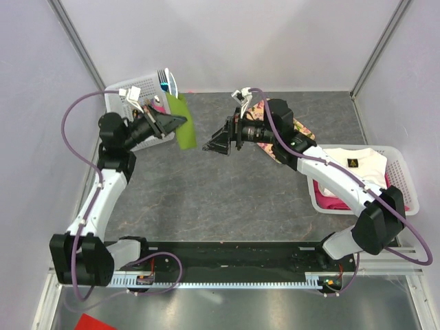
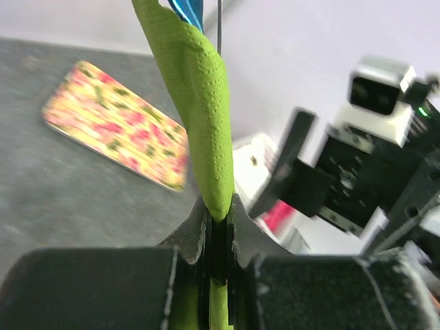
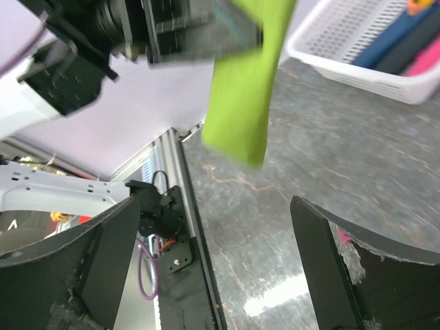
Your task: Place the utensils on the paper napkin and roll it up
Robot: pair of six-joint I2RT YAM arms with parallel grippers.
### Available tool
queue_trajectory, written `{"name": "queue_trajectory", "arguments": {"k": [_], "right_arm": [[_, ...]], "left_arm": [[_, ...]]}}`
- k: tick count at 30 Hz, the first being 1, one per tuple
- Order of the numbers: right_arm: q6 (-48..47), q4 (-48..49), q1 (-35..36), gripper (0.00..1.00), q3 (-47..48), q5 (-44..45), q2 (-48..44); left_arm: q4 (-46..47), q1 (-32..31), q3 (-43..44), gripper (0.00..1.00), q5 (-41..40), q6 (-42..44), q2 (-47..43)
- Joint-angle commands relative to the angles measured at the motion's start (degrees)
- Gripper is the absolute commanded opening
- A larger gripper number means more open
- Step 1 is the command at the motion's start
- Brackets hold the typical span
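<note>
Grey speckled tabletop (image 1: 206,199), left jaws clenched on green paper napkin (image 1: 183,124), right jaws wide apart nearby

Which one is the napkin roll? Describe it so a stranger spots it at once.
Start at the white basket at the far left corner of the table. Right beside it the left gripper holds the napkin roll up off the table. It is the only bright green thing, with a blue utensil poking from its top.

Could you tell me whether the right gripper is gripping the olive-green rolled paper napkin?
No, the right gripper has its fingers wide apart and empty, while the left gripper pinches the olive-green rolled paper napkin.
</note>
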Motion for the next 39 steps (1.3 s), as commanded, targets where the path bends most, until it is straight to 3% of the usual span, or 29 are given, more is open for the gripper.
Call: {"name": "queue_trajectory", "arguments": {"k": [1, 9, 20, 39], "right_arm": [[-2.2, -2.9, -1.9, 0.98, 2.2, 0.6, -0.7], [-3.9, -4.2, -2.9, 0.98, 1.3, 0.1, -0.4], [-2.0, -3.4, -2.9, 0.98, 1.8, -1.0, 2.2], [0.6, -0.4, -3.0, 0.98, -0.7, -2.3, 3.9]], "left_arm": [[-7.2, 5.3, 8.4, 0.02, -7.5, 12.8, 5.7], [-10.1, 11.4, 19.4, 0.02, -9.6, 21.2, 21.6], [-8.6, 14.4, 32.9, 0.02, -11.8, 23.7, 42.6], [-6.4, 15.2, 46.2, 0.02, -9.9, 22.3, 62.4]]}}
